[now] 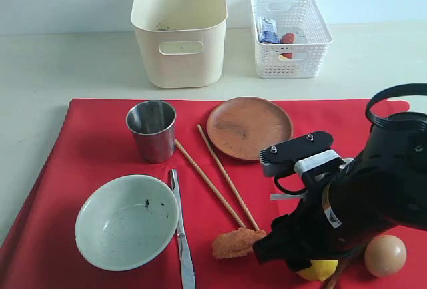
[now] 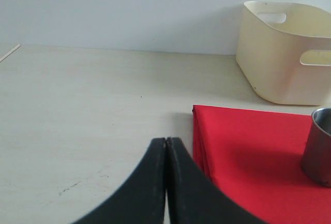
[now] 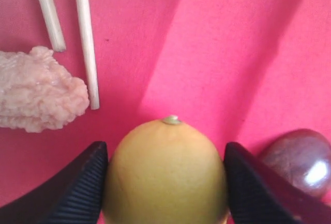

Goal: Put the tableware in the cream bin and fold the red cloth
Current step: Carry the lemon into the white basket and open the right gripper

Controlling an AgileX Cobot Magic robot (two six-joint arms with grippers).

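**Tableware all out on the red cloth, right arm down over a yellow fruit**

The red cloth [image 1: 87, 149] lies spread flat across the near part of the table [image 1: 53, 62], and the tableware sits on it. The steel cup [image 1: 153, 131] stands upright towards the far edge, with the round brown plate [image 1: 249, 127] off to its right. Two wooden chopsticks [image 1: 227, 177] run slantwise between them, side by side, down towards the near edge. The pale bowl [image 1: 127, 221] sits nearer, specked with crumbs, and the metal knife [image 1: 180, 229] lies along its right side, just beside the rim.

Beyond the cloth, on bare table, stands the cream bin [image 1: 180, 69]. A white lattice basket [image 1: 289, 55] with a few small items in it stands to its right.

A fried, crumbed morsel [image 1: 235, 243] rests at the chopsticks' near tips. An egg [image 1: 385, 255] lies at the near right.

The right gripper [image 3: 165, 154] is down on the cloth with its jaws spread wide on either side of a yellow fruit [image 3: 165, 182]. The pads sit close against its sides, and I cannot tell if they pinch it. The left gripper [image 2: 166, 140] hangs over bare table near the cloth's corner, its jaws pressed together on nothing.
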